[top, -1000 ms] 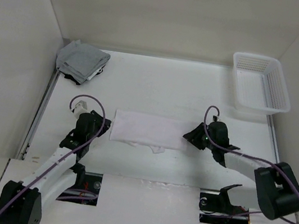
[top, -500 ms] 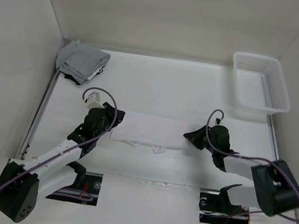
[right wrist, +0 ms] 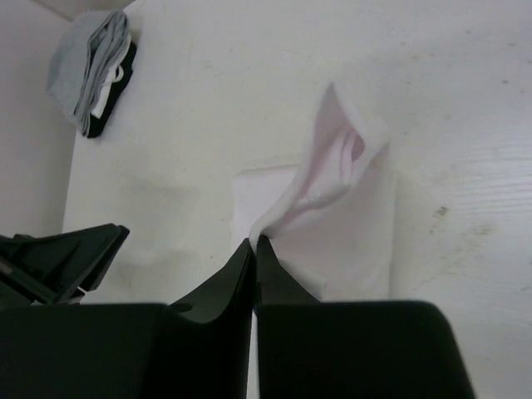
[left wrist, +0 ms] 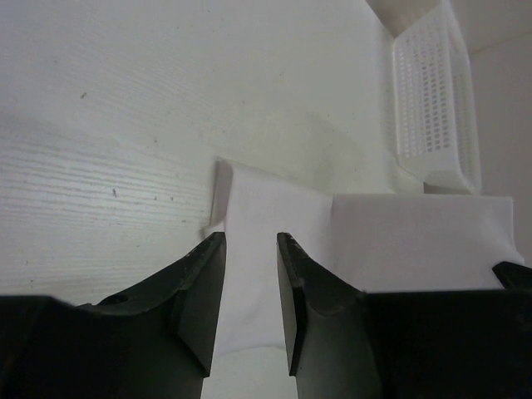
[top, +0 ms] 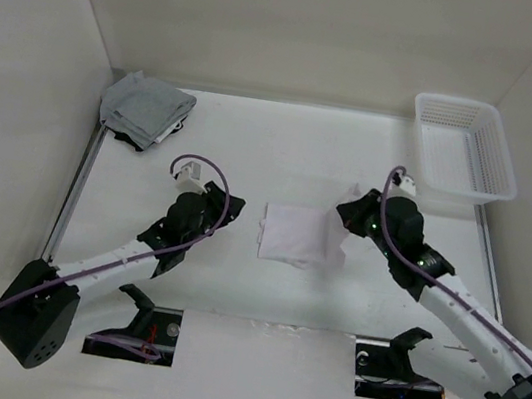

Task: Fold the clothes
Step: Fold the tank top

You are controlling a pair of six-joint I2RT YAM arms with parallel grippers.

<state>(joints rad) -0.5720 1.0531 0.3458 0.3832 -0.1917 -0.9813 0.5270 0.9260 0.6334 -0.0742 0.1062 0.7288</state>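
Observation:
The clothes (top: 293,236) lie near the middle of the table as a small, white, faintly pink folded rectangle. My right gripper (top: 346,215) is at their right edge, shut on a corner. The right wrist view shows that corner pinched between the jaws (right wrist: 254,241), with a flap of the clothes (right wrist: 332,166) lifted off the layer below. My left gripper (top: 232,206) is just left of the cloth and apart from it. In the left wrist view its jaws (left wrist: 249,237) stand open with nothing in them, and the clothes (left wrist: 274,216) show through the gap.
A white plastic basket (top: 468,106) stands at the back right, also seen in the left wrist view (left wrist: 432,100). A grey folded stack of cloth (top: 144,107) with a dark edge lies at the back left by the wall (right wrist: 91,71). Walls enclose the table.
The clothes were a long strip and are now a short rectangle, its left edge further right. My right gripper shut on the right end and rose. My left arm reached forward and right.

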